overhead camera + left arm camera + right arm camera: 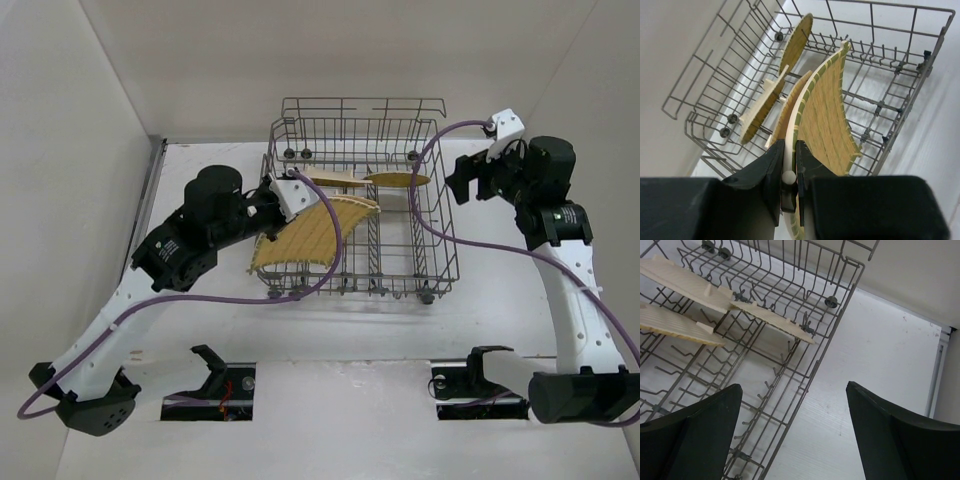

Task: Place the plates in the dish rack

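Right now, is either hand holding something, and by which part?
The left hand grips a striped plate by its edge; the right hand is open and empty.

This looks like a robotics lab test cell. A large grey wire dish rack [400,285] sits on a bare white table [350,335]. Plain white panels [70,120] enclose it behind and beside, and purple cables [200,299] loop around it.

Dish rack [350,291] on table [330,335] centre, plates [310,235] inside, mostly its left half

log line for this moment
left gripper: shut on ribbed plate at dish rack left end | right gripper: open | other plates racked
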Controlling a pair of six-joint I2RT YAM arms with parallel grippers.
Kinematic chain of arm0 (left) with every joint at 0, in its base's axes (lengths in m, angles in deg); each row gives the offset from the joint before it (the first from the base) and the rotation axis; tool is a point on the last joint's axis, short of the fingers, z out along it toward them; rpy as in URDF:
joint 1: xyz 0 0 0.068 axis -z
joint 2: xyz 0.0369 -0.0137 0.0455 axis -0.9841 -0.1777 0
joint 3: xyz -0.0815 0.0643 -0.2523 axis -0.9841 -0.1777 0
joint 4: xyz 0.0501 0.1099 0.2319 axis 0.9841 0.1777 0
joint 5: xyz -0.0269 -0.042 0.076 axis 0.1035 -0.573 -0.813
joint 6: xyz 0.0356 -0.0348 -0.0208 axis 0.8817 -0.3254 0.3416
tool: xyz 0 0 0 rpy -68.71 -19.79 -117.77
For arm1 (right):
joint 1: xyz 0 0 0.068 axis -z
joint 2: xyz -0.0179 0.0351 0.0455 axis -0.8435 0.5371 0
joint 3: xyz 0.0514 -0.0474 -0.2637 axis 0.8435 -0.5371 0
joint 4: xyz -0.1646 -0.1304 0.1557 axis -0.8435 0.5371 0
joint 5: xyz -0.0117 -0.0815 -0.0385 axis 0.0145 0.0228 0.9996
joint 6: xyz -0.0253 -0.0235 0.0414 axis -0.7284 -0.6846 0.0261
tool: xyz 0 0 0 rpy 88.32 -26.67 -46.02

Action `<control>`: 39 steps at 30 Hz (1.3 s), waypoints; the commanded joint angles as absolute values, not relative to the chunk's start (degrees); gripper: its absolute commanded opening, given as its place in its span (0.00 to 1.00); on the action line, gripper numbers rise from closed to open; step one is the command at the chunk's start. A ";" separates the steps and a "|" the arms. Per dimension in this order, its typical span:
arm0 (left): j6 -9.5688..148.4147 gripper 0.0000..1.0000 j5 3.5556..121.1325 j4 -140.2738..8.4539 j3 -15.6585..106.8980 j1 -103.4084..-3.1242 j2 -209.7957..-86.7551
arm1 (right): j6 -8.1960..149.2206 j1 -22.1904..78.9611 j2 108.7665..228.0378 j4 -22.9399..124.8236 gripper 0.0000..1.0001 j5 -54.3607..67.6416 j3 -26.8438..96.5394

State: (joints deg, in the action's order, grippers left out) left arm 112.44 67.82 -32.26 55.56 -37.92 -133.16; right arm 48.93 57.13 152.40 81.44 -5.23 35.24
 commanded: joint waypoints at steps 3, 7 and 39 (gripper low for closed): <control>115.19 0.00 69.02 -43.32 56.77 -38.76 -132.11 | 52.09 51.60 149.72 80.84 0.92 -8.65 42.26; 115.19 0.00 68.94 -43.77 58.96 -38.15 -133.34 | 57.01 44.39 151.65 83.30 0.92 -15.06 52.09; 109.74 0.01 64.28 -39.54 69.79 -27.95 -140.02 | 20.63 19.33 155.70 108.09 0.97 -19.12 56.86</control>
State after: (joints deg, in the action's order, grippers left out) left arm 110.24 64.39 -34.33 69.72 -27.74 -141.45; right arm 22.66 19.27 156.58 108.61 -19.98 55.92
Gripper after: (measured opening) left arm 0.109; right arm 0.969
